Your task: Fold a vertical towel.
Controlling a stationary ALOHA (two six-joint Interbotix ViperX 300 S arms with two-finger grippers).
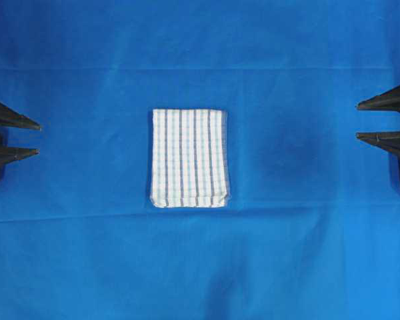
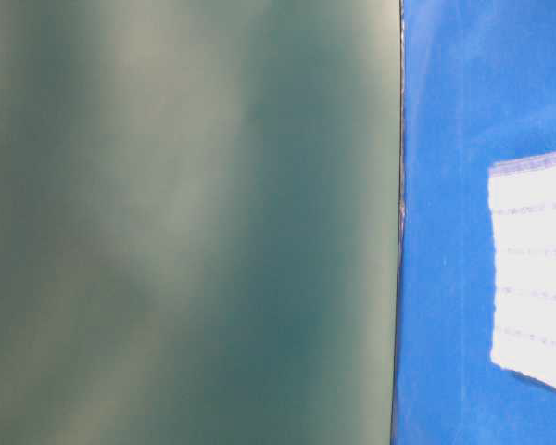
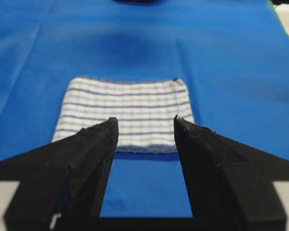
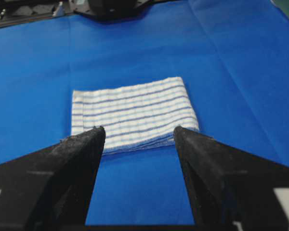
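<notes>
Smack in the middle of the blue cloth [image 1: 307, 267], from overhead, sits the towel [image 1: 189, 158], flat, stripes running top to bottom, looking already doubled over with a fat hem at its near edge. The left gripper [image 1: 39, 139] and right gripper [image 1: 357, 121] are parked well apart from the towel on either side, jaws spread, holding nothing.

Table-level view is mostly a blurry green panel; only a slice of towel [image 2: 536, 269] shows beside it.

Left wrist view: the left gripper [image 3: 145, 124] gapes wide, towel [image 3: 125, 113] just beyond the tips.

Right wrist view: same deal, right gripper [image 4: 138, 133] open and empty, towel [image 4: 134, 113] ahead.

My worry: a pinch that goes too deep could grab the blue cloth along with the towel, or catch only one layer and drag the fold crooked.
</notes>
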